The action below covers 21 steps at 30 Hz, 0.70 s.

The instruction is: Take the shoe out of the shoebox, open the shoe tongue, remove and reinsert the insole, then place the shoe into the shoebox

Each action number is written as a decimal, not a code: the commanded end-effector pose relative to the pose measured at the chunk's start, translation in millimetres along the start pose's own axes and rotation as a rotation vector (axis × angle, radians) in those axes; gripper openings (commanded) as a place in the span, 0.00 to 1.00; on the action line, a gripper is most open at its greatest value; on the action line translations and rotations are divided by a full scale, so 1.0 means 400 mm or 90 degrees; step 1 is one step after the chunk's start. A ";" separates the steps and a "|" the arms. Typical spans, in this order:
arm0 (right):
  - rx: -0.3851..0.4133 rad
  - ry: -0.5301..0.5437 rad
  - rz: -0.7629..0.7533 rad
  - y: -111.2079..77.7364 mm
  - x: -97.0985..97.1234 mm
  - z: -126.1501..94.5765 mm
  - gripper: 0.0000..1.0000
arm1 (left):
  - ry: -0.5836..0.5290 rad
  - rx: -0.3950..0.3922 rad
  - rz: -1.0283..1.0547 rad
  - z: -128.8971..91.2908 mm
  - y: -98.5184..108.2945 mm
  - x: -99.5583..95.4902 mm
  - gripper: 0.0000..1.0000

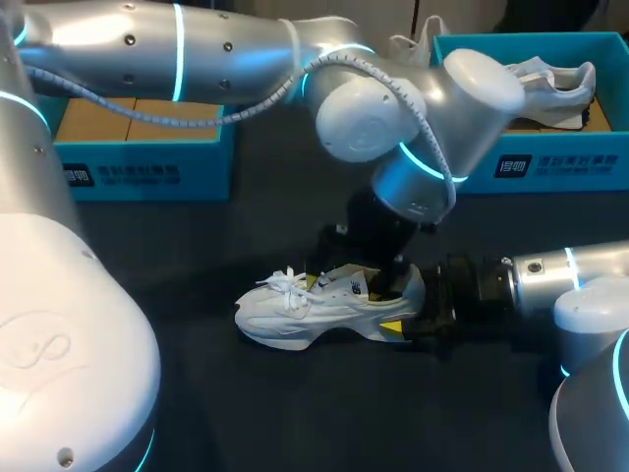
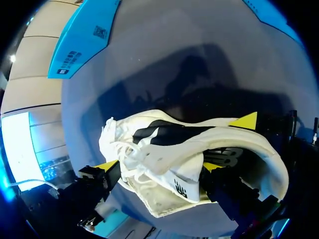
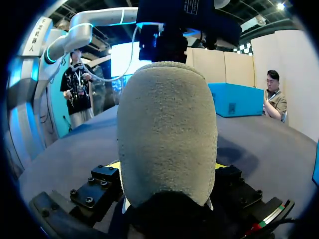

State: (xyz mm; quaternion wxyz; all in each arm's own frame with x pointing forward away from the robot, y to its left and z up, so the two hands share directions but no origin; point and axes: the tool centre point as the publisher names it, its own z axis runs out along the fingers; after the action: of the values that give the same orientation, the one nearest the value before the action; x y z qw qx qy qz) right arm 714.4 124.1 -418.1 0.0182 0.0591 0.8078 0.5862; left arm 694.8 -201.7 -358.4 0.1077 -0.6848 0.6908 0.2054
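Overhead, the white sneaker (image 1: 314, 307) sits on the table (image 1: 246, 413), outside the blue shoebox (image 1: 560, 167), with its toe toward my left and its heel toward my right. My right gripper (image 1: 408, 313) meets the heel end-on, along the long axis. My left gripper (image 1: 386, 283) comes down on the opening from above, so I judge it the nearer to the insole. From the left wrist, the tongue (image 2: 182, 181) bunches beneath that gripper; it is open and has no hold. From the right wrist, the heel (image 3: 167, 134) fills the gap, pinched from both sides.
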 end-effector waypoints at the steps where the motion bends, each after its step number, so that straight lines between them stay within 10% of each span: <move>1: 0.005 0.000 0.001 0.001 0.002 0.006 0.00 | -0.007 0.001 -0.001 0.004 0.004 0.003 1.00; 11: 0.005 0.000 0.001 0.001 0.002 0.006 0.00 | 0.003 0.005 -0.009 -0.016 0.006 -0.052 0.63; 21: 0.005 0.000 0.001 0.001 0.002 0.006 0.00 | 0.046 0.014 -0.016 -0.040 0.006 -0.094 0.52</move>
State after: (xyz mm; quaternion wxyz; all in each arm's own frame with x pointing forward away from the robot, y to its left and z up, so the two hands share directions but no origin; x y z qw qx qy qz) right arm 714.4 124.2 -418.1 0.0182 0.0591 0.8078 0.5862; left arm 697.3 -186.5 -335.1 0.1090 -0.6934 0.6855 0.1936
